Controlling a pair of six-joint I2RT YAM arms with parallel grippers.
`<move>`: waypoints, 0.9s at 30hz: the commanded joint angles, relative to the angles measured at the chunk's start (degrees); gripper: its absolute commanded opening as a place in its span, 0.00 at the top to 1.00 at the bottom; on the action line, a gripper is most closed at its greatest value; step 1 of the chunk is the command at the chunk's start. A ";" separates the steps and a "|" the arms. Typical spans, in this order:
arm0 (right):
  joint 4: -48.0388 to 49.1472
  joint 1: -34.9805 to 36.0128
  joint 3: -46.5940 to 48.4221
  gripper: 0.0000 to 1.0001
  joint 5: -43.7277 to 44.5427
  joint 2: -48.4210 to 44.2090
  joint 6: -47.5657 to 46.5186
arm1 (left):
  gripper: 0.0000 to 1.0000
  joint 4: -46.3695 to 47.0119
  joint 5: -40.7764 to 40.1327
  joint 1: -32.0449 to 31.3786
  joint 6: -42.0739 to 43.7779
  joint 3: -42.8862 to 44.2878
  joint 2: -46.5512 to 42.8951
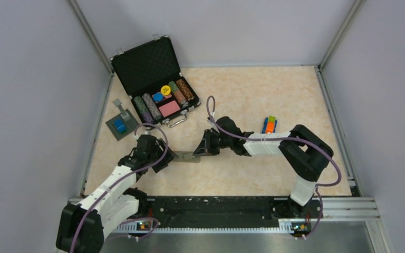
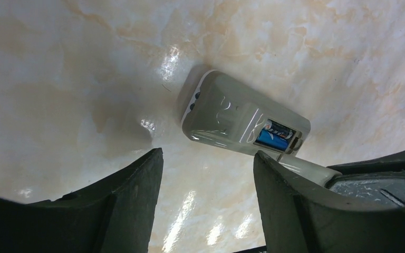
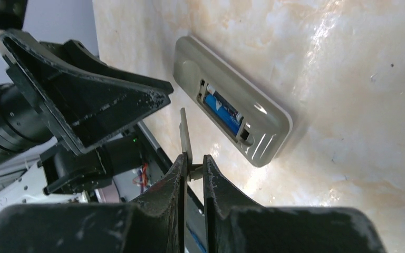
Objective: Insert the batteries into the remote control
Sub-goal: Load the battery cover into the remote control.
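The remote control (image 2: 227,110) lies back up on the marble tabletop, its battery compartment uncovered. A blue battery (image 2: 273,139) sits inside it, with a darker battery (image 2: 280,127) beside it. In the right wrist view the remote control (image 3: 258,132) shows the blue battery (image 3: 222,112) too. My right gripper (image 3: 193,161) is shut on a thin grey battery cover (image 3: 185,134), held upright just near the remote. My left gripper (image 2: 208,158) is open and holds nothing, its fingers short of the remote's near side. From above, the remote control (image 1: 187,156) lies between the left gripper (image 1: 170,156) and the right gripper (image 1: 200,149).
An open black case (image 1: 146,66) of poker chips stands at the back left. A grey square plate with a blue block (image 1: 120,125) lies in front of it. An orange-green-blue block toy (image 1: 269,125) lies right of centre. Walls enclose the table on three sides.
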 commanded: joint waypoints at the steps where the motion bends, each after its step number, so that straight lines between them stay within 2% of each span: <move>1: 6.13 0.34 1.73 1.00 2.19 1.96 3.00 | 0.33 6.67 1.92 0.27 -0.15 -1.39 1.22; 7: 6.90 0.33 1.94 1.00 4.03 3.41 4.14 | 0.35 8.63 1.79 0.28 -0.58 -2.66 2.18; 9: 7.16 0.33 2.32 1.00 3.84 3.91 4.41 | 0.41 8.33 0.99 0.32 -0.62 -2.71 2.77; 14: 8.34 0.36 2.16 1.00 3.70 5.11 5.96 | 0.48 7.98 1.28 0.27 -0.32 -2.49 4.58; 27: 10.04 0.40 0.73 1.00 4.96 6.05 8.86 | 0.51 7.67 1.09 0.27 0.03 -3.06 3.64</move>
